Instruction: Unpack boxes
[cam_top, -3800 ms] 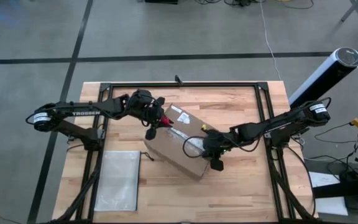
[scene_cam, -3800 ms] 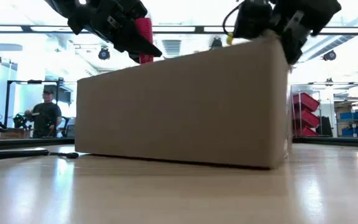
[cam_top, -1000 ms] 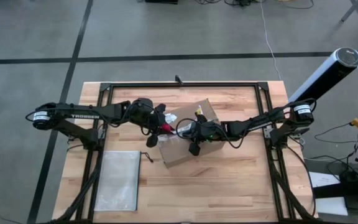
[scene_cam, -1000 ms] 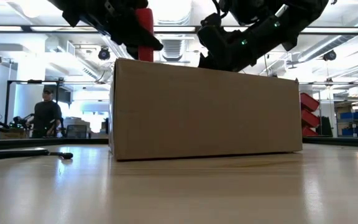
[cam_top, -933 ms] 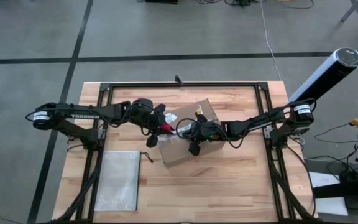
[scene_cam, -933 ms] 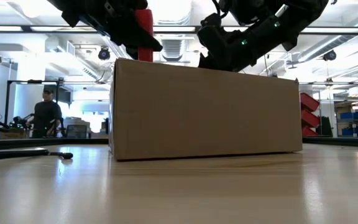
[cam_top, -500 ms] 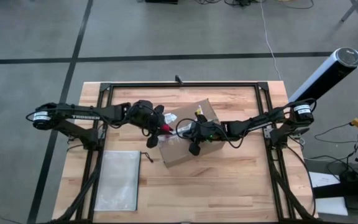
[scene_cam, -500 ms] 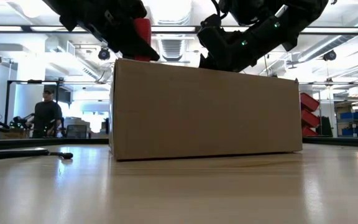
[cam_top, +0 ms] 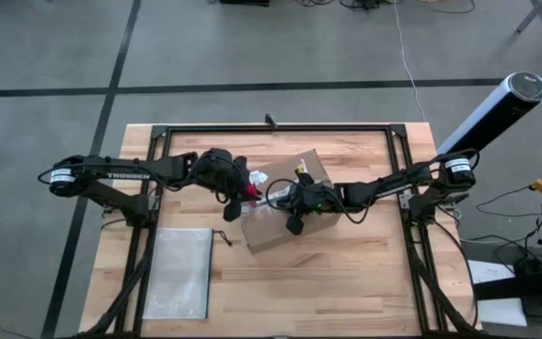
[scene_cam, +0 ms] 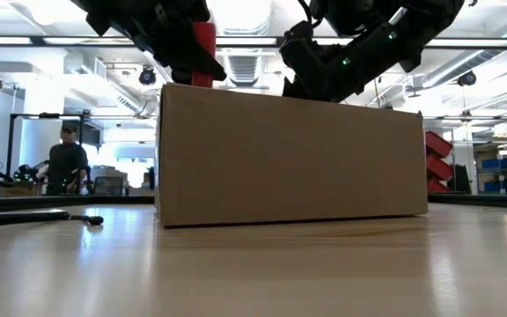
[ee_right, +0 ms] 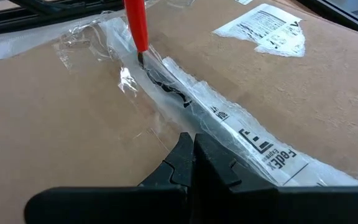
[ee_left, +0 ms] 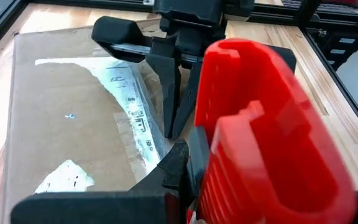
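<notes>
On the bench (cam_top: 346,264) sits the box (cam_top: 285,212), taped shut and turned from where it lay — left fingers (cam_top: 243,195) clamp a red knife (ee_right: 135,25) at its tape seam, right fingers (cam_top: 294,209) pressed shut on top.

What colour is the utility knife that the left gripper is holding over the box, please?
The utility knife is bright red, clearest in the left wrist view.
</notes>
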